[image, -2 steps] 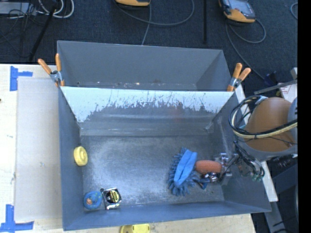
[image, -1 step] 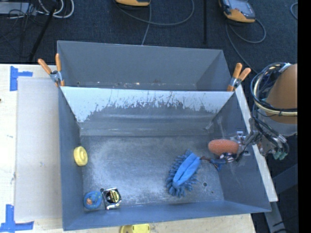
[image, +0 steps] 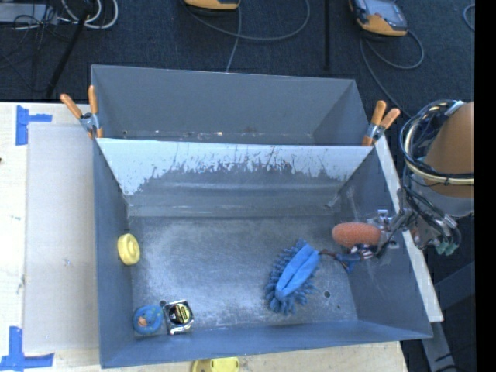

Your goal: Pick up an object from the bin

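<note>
My gripper (image: 384,226) is low at the bin's right wall. Its tip meets the right end of an orange-red oval thing (image: 355,233). That oval thing lies lengthwise by the right slope, and I cannot tell whether it is gripped. Just below it sits a small dark and blue bit (image: 346,261). A blue fluffy duster-like thing (image: 293,277) lies slantwise on the floor, left of and below the gripper.
A yellow round thing (image: 129,249) rests by the left wall. In the front left corner lies a blue tape measure (image: 161,317) with a yellow and black part. The arm with its orange dome comes in over the right rim.
</note>
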Controlling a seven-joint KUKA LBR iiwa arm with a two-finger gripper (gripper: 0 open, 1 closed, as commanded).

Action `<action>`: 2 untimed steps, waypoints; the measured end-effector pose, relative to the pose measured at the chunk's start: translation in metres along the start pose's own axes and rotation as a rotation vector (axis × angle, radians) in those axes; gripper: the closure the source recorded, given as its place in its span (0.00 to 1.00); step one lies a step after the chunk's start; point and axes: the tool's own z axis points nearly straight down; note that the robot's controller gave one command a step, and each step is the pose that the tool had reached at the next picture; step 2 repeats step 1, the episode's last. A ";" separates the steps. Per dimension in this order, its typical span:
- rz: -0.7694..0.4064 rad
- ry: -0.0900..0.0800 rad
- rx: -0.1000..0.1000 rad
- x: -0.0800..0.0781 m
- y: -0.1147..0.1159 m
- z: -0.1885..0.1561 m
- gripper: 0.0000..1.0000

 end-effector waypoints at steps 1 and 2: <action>-0.005 0.002 -0.001 -0.017 -0.001 -0.063 1.00; -0.005 0.002 -0.001 -0.017 -0.001 -0.063 1.00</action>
